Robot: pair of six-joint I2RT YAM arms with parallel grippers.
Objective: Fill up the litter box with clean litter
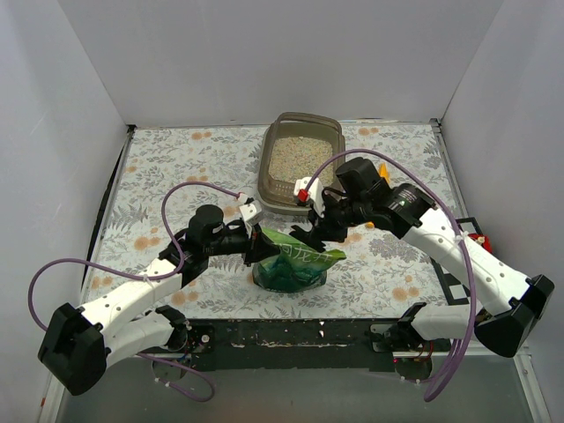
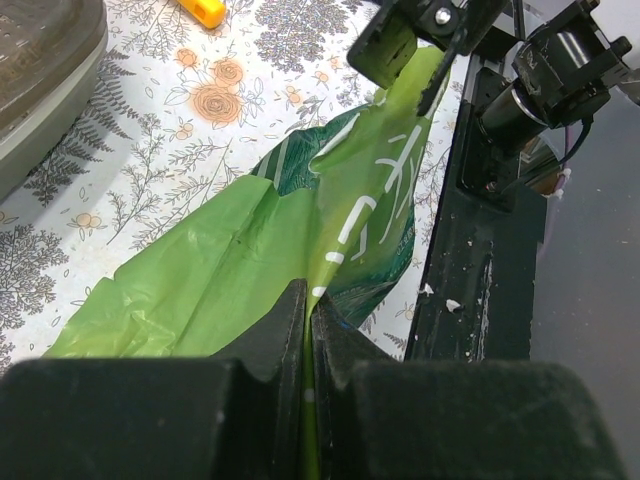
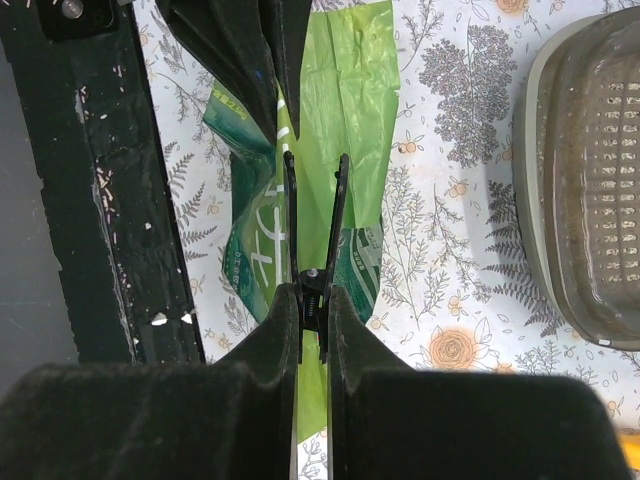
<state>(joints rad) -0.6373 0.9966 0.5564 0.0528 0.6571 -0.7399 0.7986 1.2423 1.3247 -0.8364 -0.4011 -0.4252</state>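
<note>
left end effector (image 1: 256, 236): pressed together, pinching the left end of the green bag's (image 1: 291, 269) top edge; lower centre of the top view.
green bag: stands on the desk (image 1: 176, 167) near the bottom edge, just up-frame of my arm bases. Its top seam runs left-right from my left end effector out past my right one, so its long axis runs across the frame.
black clip (image 3: 313, 280): at the seam, short of its right end. Its two thin arms stand apart in a V either side of the folded green edge. I cannot tell whether it bites the plastic.
right end effector (image 1: 315, 233): pressed together on the butt of the black clip, just over the bag top.
litter box (image 1: 306, 116): upper centre of the top view, up-frame of both end effectors and apart from the bag. Its long axis runs up-down the frame, with the near short edge facing the bag.
clean litter (image 1: 295, 160): a pale layer already lies over the box floor. What is inside the bag is hidden.
key relation: the box lies straight up-frame of the bag mouth. My right end effector sits just below the near short edge, my left one down-left of the near-left corner, so the right is nearer.
judgement: any pour has to travel up-frame along the box's long axis, with the seam kept crosswise. If the clip is closed on the bag, the mouth stays closed.
yellow scoop (image 2: 203, 10): right of the box in the top view, partly behind my right arm, not held.
</note>
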